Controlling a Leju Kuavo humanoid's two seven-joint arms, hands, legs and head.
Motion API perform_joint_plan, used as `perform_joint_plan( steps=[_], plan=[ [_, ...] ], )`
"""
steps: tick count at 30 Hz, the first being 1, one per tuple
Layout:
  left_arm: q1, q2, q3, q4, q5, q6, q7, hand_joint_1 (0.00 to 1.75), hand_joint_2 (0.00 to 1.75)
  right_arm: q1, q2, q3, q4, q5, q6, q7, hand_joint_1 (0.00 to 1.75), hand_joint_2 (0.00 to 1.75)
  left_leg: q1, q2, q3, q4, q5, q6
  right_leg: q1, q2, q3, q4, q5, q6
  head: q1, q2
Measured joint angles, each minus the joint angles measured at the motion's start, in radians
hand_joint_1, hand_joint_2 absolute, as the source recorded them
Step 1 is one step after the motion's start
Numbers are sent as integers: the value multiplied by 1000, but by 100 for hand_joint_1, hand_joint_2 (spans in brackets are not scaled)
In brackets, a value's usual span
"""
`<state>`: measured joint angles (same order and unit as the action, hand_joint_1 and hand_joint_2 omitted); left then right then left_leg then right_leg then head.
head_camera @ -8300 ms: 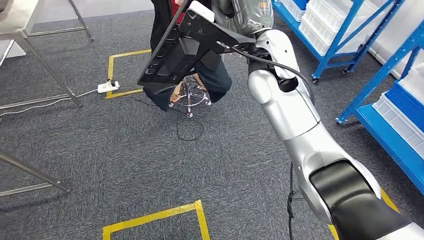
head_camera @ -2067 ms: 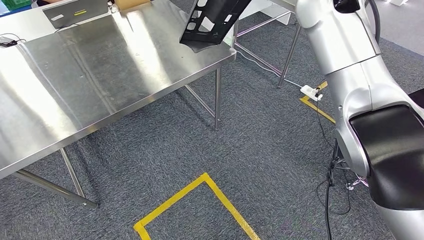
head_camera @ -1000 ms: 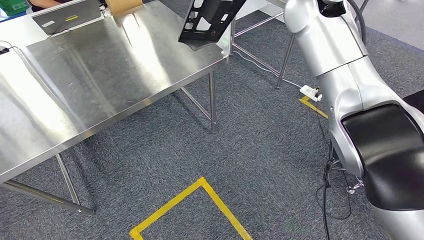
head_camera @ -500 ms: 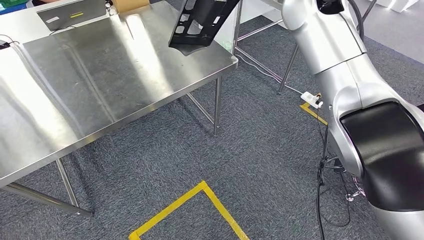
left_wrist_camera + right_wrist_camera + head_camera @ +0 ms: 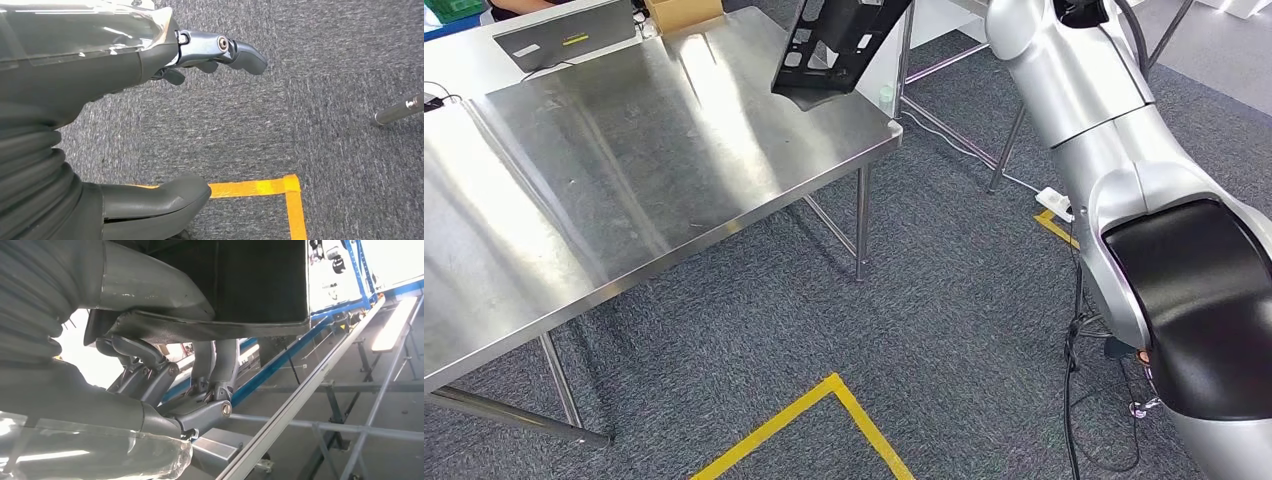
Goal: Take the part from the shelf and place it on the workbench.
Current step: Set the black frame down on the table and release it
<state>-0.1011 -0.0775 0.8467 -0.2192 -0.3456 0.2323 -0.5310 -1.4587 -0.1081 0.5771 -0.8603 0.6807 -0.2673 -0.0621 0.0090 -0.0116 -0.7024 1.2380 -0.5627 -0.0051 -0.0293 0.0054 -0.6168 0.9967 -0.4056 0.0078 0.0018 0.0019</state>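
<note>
The part [image 5: 834, 45] is matt black, pierced with cut-out openings. The table [image 5: 624, 170] is bare brushed steel with pale glare streaks. The carpet [image 5: 944, 300] is speckled dark grey, crossed by yellow tape [image 5: 824, 410]. The right arm [image 5: 1104, 130] is glossy silver with a black panel. The left robot hand [image 5: 150, 75] is grey, its fingers [image 5: 235, 50] darker. A cardboard box [image 5: 682, 12] is tan.

Grey carpet [image 5: 844, 300] covers the floor, marked with yellow tape lines [image 5: 824, 410]. A stainless steel table [image 5: 604, 170] on slim metal legs reflects broad streaks of overhead light. At its far edge lie a cardboard box [image 5: 682, 12] and a grey laptop [image 5: 564, 35]. A white power strip [image 5: 1056, 203] and black cables [image 5: 1074, 400] rest on the carpet beyond the table's right corner. Blue shelving frames [image 5: 360, 270] stand in bright light.
</note>
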Motion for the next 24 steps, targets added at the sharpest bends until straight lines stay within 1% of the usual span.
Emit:
perform_joint_plan(
  steps=[1,2,3,4,5,6,7,8,10,11,12,13,14,15,16,17,18,20,22,23,24],
  plan=[
    [0,0,0,0,0,0,0,0,175,1,1,1,2,0,0,0,175,175,5,2,-32,40,-2,-5,-1,0,4,0,-4,0,0,0],
    [1,0,0,0,0,0,0,0,175,1,2,1,3,0,0,0,175,175,10,4,-48,44,17,-9,-2,1,10,0,-10,2,0,0],
    [1,0,1,0,0,0,0,0,175,1,2,2,4,0,0,0,175,175,14,7,-43,9,55,-12,-4,1,17,1,-15,6,0,0],
    [1,0,1,0,0,0,0,0,175,1,3,2,4,0,0,0,175,175,18,9,-20,-56,104,-15,-6,1,26,1,-22,11,0,0],
    [1,1,1,1,0,0,0,0,175,1,3,2,5,0,0,0,175,175,20,12,8,-123,141,-16,-6,1,34,1,-29,17,0,0],
    [0,1,1,1,0,0,0,0,175,-1,3,2,5,0,0,0,175,175,19,13,35,-179,162,-14,-4,2,39,1,-34,23,0,0],
    [-1,1,1,1,0,0,0,0,175,-2,4,2,6,0,-1,0,175,175,17,15,52,-212,169,-10,-3,2,41,1,-38,29,0,0],
    [-2,1,1,2,-1,0,1,0,175,-3,4,2,7,0,-1,0,175,175,12,15,60,-222,163,-3,0,3,42,-1,-40,35,0,0],
    [-3,1,1,2,-2,0,2,0,175,-4,3,1,7,1,-2,0,175,175,7,15,66,-228,158,16,1,2,42,-3,-45,47,0,0],
    [-4,0,1,1,-2,0,2,0,175,-5,3,0,7,2,-2,0,175,175,6,14,71,-232,157,27,1,0,37,7,-52,51,0,0],
    [-5,-1,1,1,-3,0,3,0,175,-6,2,0,7,3,-3,0,175,175,5,14,77,-236,156,37,1,-2,22,37,-65,51,1,0],
    [-6,-1,1,1,-4,1,3,0,175,-7,0,-1,7,4,-4,1,175,175,5,13,82,-239,155,46,0,-3,-6,90,-85,47,1,0],
    [-7,-2,1,1,-5,1,4,0,175,-6,-2,-1,7,4,-4,2,175,175,2,12,86,-239,151,53,1,-3,-45,162,-109,42,1,0],
    [-8,-1,1,1,-5,1,4,0,175,-4,-6,0,8,5,-4,3,175,175,0,10,89,-239,148,59,3,-3,-89,235,-129,40,1,0],
    [-8,-2,1,1,-5,1,5,0,175,-2,-8,0,8,5,-4,4,175,175,-3,8,94,-239,144,63,4,-3,-125,288,-139,40,1,0],
    [-8,-2,1,1,-5,1,6,0,175,1,-10,0,9,5,-4,4,175,175,-6,6,99,-239,139,65,6,-3,-144,306,-133,44,1,0],
    [-7,-3,1,1,-5,1,6,0,175,2,-11,0,9,5,-4,5,175,175,-8,4,104,-239,136,66,7,-3,-149,298,-119,49,1,0],
    [-7,-3,1,1,-5,1,7,0,175,3,-12,0,9,5,-4,5,175,175,-10,2,110,-239,131,66,9,-3,-138,260,-93,54,1,0],
    [-7,-3,1,1,-5,1,7,0,175,3,-12,0,9,5,-4,5,175,175,-11,2,111,-238,131,66,9,-3,-134,251,-88,55,1,0],
    [-7,-4,1,1,-5,1,7,0,175,3,-12,0,9,5,-4,5,175,175,-11,2,114,-238,129,65,10,-3,-121,219,-72,56,1,0],
    [-7,-4,1,1,-5,1,7,0,175,2,-12,1,9,5,-4,5,175,175,-15,0,118,-235,122,63,14,-3,-92,155,-44,54,1,0]
  ],
)
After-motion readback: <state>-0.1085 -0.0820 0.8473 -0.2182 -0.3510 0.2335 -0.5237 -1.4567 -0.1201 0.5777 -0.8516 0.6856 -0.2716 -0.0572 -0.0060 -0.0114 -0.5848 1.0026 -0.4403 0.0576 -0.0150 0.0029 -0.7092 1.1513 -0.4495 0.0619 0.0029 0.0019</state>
